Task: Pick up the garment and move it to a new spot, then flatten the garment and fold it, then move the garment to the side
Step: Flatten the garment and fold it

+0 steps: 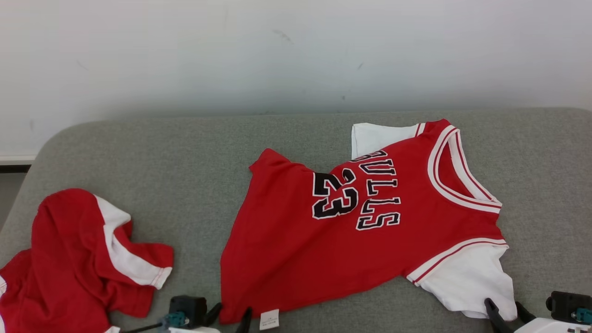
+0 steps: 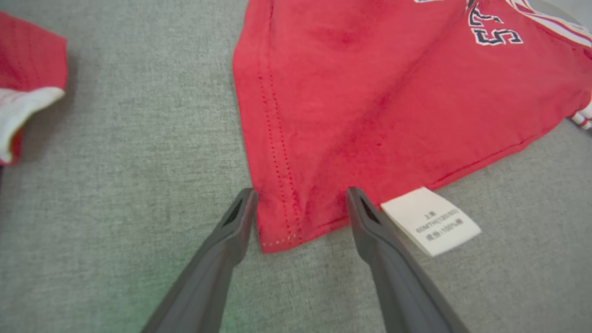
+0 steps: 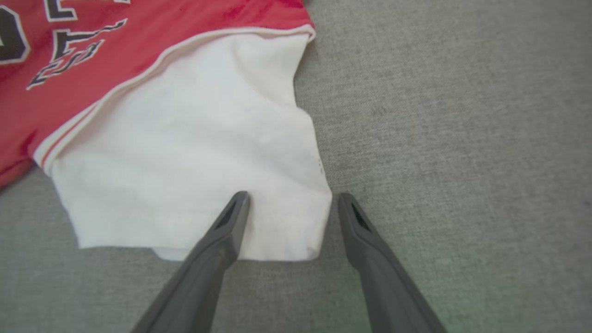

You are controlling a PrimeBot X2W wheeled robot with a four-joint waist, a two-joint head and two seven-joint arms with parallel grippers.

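Both sets of jaws are spread wide and hold nothing. The left jaws straddle the red hem corner (image 2: 277, 231) of the jersey (image 1: 360, 231), and the right jaws straddle the outer corner of its white sleeve (image 3: 194, 162). The jersey lies print-up, right of the middle of the grey surface (image 1: 185, 148), with its near side along the front edge. A second red garment (image 1: 78, 259) sits crumpled at the front left corner, well apart.

I read this as the pinch before flattening or a first fold. To do it well I'd bring the tips right down to the surface so both layers gather between them, and keep the left jaws off the care label (image 2: 430, 222) just beside them. Then I'd draw both corners together, evenly — the body is creased near the numbers, so a lopsided pull would skew it.
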